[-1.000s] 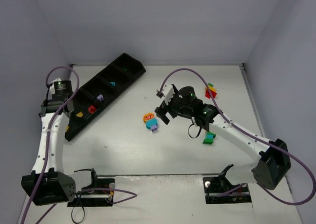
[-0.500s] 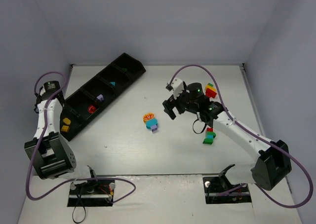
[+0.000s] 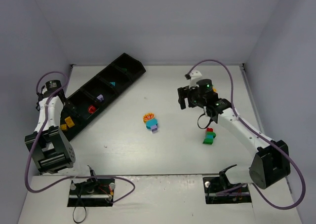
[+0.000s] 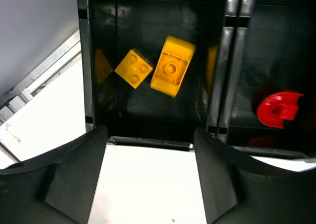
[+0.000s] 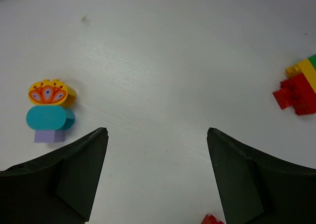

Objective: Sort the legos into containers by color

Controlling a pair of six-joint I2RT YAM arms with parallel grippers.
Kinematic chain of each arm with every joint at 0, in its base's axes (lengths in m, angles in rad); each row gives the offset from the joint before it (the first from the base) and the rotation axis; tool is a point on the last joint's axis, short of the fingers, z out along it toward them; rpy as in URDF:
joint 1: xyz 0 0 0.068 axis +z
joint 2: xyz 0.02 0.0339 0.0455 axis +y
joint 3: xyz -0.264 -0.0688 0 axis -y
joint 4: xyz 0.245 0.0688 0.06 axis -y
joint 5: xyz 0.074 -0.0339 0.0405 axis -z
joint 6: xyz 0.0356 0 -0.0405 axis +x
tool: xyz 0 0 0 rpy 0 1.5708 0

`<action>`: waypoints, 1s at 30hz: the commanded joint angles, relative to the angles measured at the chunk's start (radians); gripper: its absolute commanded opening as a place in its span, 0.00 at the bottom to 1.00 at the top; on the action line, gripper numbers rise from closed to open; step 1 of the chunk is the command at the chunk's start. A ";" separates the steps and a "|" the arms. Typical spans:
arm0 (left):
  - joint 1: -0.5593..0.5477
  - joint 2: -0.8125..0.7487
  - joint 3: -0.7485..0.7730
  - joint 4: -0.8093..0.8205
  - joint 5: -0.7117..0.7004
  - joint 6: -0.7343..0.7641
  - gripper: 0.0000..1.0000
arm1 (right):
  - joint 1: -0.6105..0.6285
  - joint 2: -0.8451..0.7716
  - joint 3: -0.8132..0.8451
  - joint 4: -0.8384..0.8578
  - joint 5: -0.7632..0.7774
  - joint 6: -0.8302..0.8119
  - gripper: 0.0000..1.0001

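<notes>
The left pincer hangs with jaws apart and empty at the end compartment of the tray. A large yellow lego and a small yellow lego lie just ahead of it, and a red piece sits in the next compartment to its right. The right pincer, also spread and empty, hovers above the worktop, with an orange-teal-lilac stack ahead-left and a red-yellow-green cluster ahead-right.

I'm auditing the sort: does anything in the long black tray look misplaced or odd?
Nothing stands out. In the long black plastic tray, the end compartment holds only two yellow plastic bricks, the next compartment one red piece; colours are unmixed.
</notes>
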State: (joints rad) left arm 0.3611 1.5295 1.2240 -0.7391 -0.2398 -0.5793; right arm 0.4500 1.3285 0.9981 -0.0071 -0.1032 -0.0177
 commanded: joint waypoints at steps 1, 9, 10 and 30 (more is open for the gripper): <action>0.002 -0.091 0.037 0.021 0.022 -0.005 0.66 | -0.077 0.031 0.068 0.038 0.088 0.160 0.74; -0.106 -0.251 0.032 0.029 0.190 0.006 0.70 | -0.301 0.184 0.183 0.038 0.180 0.301 0.77; -0.155 -0.265 0.028 0.035 0.213 0.010 0.71 | -0.316 0.207 0.197 0.038 0.197 0.303 0.77; -0.662 -0.376 -0.109 0.127 0.450 -0.007 0.71 | -0.445 0.673 0.488 0.012 0.114 0.165 0.88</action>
State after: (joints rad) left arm -0.2890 1.1561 1.1126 -0.6777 0.1978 -0.5793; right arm 0.0128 1.9976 1.4395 -0.0162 0.0448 0.1898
